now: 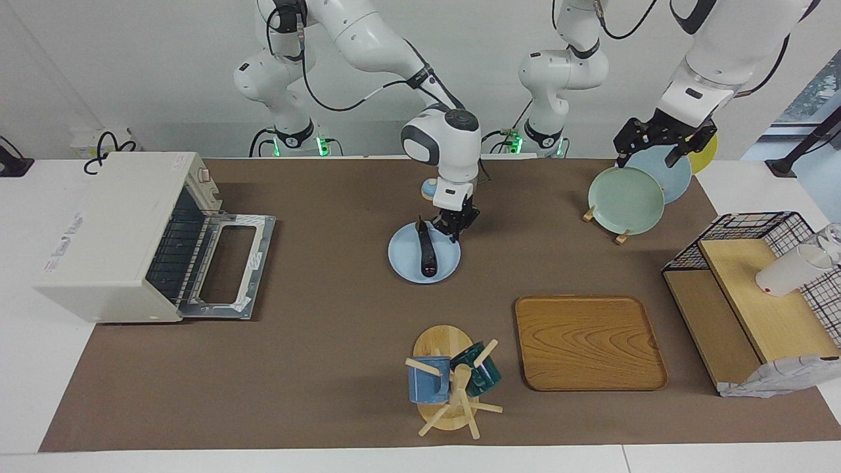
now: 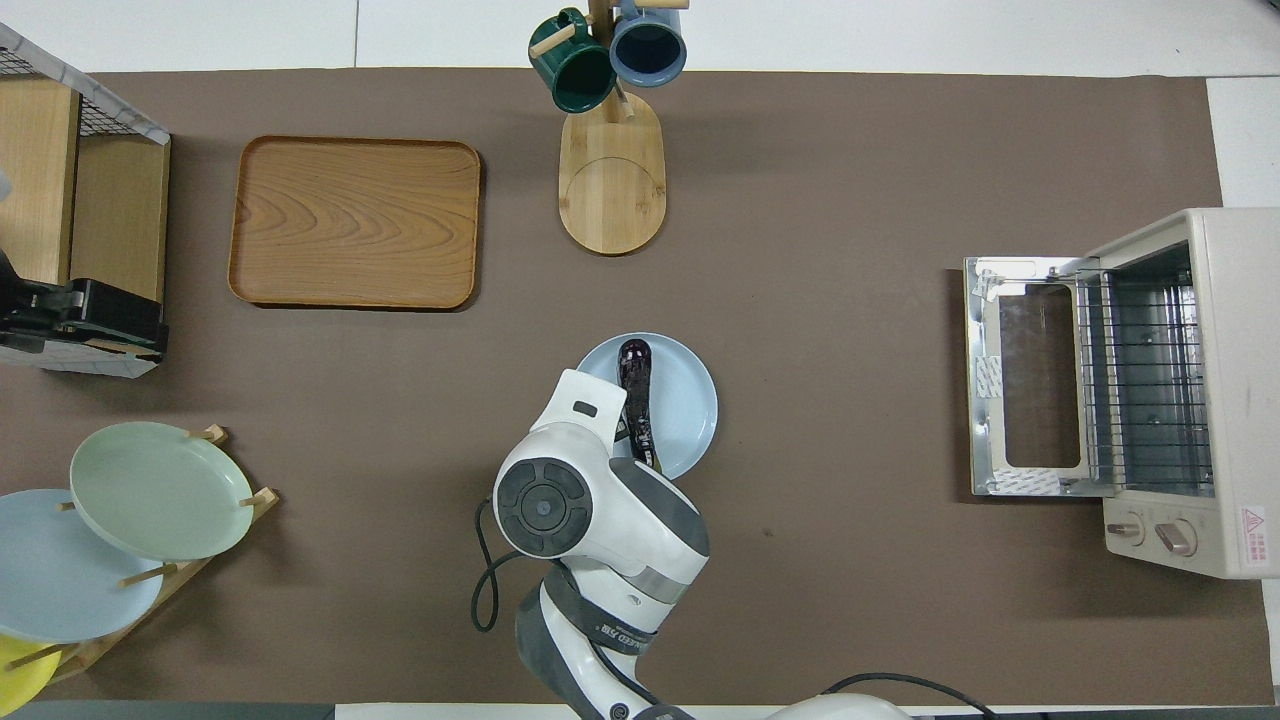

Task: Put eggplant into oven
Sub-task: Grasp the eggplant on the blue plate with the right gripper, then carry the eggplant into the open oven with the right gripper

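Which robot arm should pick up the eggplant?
The right arm. Its gripper is already low over the plate, beside the eggplant, and the open oven is at its end. The left gripper waits over the plate rack.

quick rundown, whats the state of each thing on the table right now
oven: door down, open, wire rack bare
eggplant: lying on the blue plate, not lifted
right gripper: low over the plate beside the eggplant
left gripper: up over the plate rack, waiting
wooden tray: nothing on it
mug tree: blue and green mugs hanging
white cup: on its side on the shelf
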`<state>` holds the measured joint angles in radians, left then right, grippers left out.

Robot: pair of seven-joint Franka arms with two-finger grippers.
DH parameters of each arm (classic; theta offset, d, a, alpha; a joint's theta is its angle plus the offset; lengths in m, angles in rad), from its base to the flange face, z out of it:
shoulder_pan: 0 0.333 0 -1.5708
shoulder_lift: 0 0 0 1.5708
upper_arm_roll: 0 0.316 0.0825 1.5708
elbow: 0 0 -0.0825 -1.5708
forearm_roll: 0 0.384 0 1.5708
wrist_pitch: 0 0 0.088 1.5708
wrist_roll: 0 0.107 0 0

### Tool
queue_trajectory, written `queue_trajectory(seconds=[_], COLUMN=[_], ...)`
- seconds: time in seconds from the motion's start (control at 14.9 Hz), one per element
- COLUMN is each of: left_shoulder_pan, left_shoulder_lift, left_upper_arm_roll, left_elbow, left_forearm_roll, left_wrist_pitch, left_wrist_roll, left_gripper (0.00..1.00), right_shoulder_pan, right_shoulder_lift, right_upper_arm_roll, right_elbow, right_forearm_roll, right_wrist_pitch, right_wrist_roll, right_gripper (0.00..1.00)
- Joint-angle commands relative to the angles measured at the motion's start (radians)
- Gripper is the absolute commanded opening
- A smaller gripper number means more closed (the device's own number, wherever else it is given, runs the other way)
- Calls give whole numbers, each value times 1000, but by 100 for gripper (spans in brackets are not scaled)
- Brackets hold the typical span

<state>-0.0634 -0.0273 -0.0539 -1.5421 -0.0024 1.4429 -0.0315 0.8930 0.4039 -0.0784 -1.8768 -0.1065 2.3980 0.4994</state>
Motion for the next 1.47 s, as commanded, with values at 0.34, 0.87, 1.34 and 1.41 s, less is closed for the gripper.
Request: queue_trajectory(seconds=[0.34,0.87,1.34,1.41], left_shoulder_pan=[20,22,22,22], left_shoulder_lift=[-29,-29,-29,-29], left_upper_arm_roll=[-7,-7,-7,-7], left_elbow=[-38,-38,-38,-38], left_forearm_roll=[-8,-10,-10,-10], left_wrist_pitch=[8,5,2,1], left_wrist_roll=[-10,-8,-7,-8], left_gripper=[100,100,100,100], right_shoulder_pan=[-118,-414,-640,-676], right_shoulder_lift=[-148,-281,-387,-398], right_upper_arm_roll=[-11,-8,-6,-6], right_elbow=[51,-39,-194,-214], right_forearm_roll=[-74,-193,-216,-216], right_wrist_pitch=[-321,-514,-481,-458], right_wrist_roll=[-104,-113,-277,-313], right_gripper=[0,0,0,0])
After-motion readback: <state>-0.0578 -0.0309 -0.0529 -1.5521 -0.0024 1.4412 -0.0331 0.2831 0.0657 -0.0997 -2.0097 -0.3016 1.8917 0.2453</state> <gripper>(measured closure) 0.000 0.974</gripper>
